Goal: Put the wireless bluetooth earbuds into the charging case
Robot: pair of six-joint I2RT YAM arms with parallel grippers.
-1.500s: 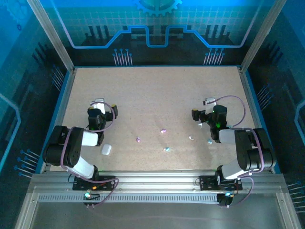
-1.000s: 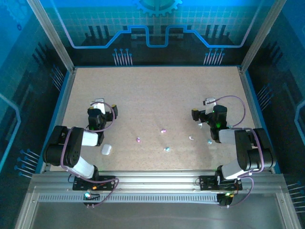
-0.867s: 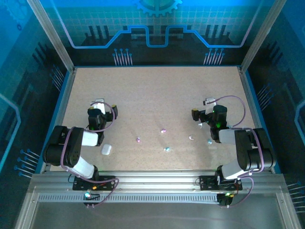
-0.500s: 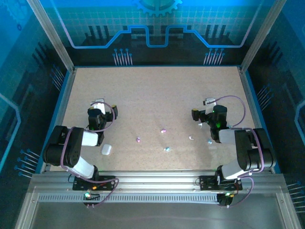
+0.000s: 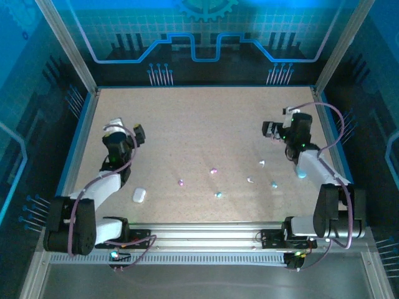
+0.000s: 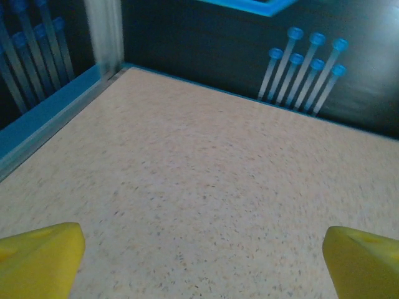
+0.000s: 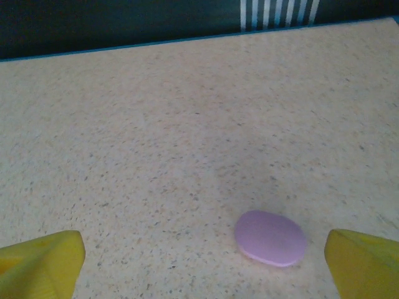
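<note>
The top camera hangs high above and behind the two arm bases (image 5: pixel 121 235), looking steeply down on the whole speckled beige surface (image 5: pixel 199 124). The dark back wall (image 5: pixel 206 71) lies along the top of its frame. The left wrist camera sits low and close over that surface, facing its far left corner. The left claw (image 6: pixel 199 268) shows there as yellow fingertips (image 6: pixel 40 255) in the lower corners. The right wrist camera, equally low, looks past the right claw (image 7: pixel 199 268) toward the back wall. All three views share the surface. The blue pin clusters (image 5: pixel 159 73) appear from above and from the left wrist.
</note>
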